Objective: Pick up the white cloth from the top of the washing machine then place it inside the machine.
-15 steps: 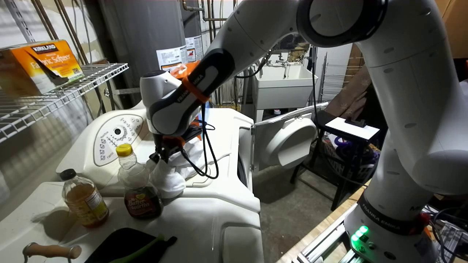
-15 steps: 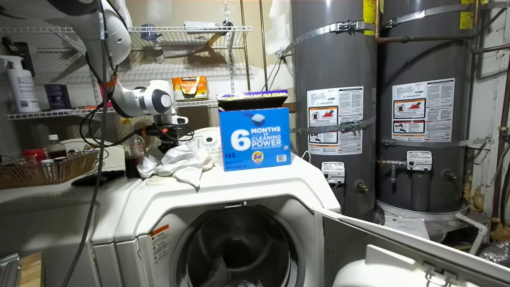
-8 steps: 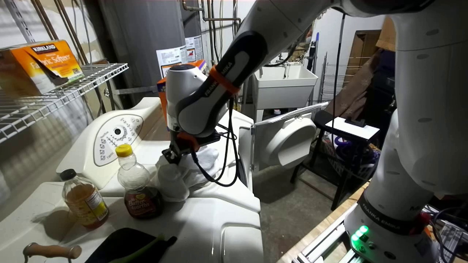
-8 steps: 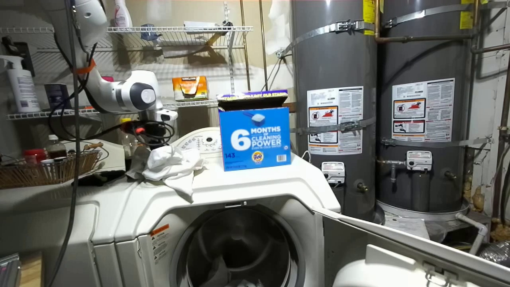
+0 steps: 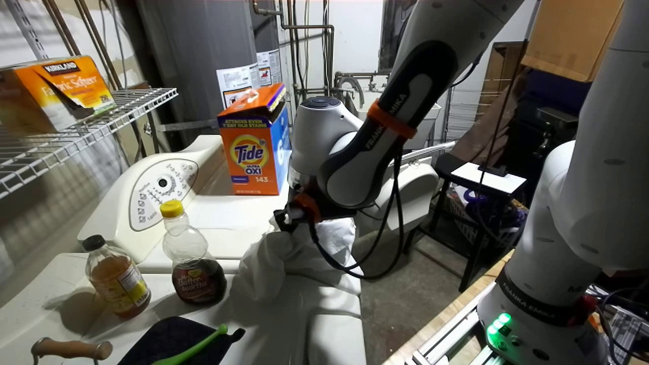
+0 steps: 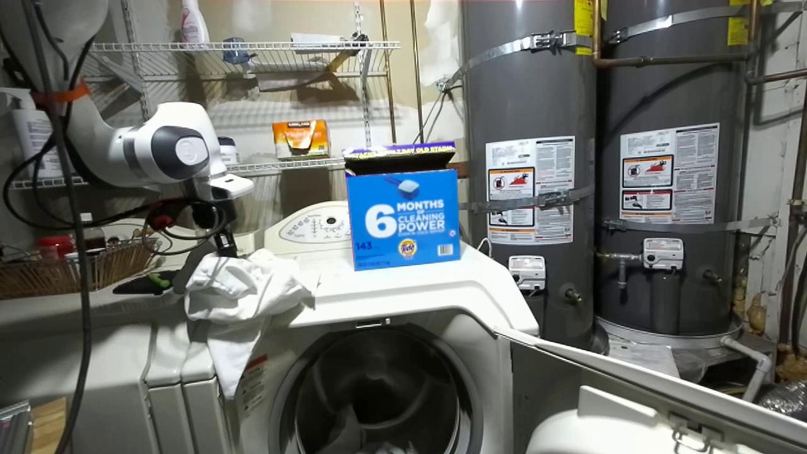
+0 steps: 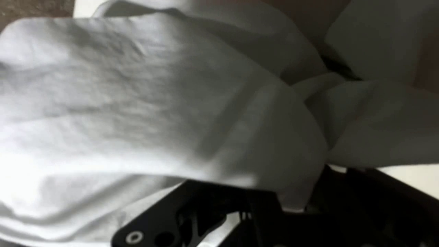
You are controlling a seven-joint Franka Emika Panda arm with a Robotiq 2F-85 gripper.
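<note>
Showing only in an exterior view: drum [image 6: 378,378] (gripper [image 7: 300,192] pinching cloth [image 6: 243,293]).

Looks like a home laundry/utility room tbh. There's a front-load washing machine [image 6: 416,293] with its door [image 6: 605,410] open and a Tide box [image 5: 251,162] on top, a Kirkland fabric softener box [image 5: 38,101] on a wire shelf [image 5: 76,144], plus two strapped grey tank water heaters [image 6: 529,107] and copper pipe [image 6: 674,61].

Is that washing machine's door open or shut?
Open: the door stands swung out to one side, and the dark drum shows inside.
</note>
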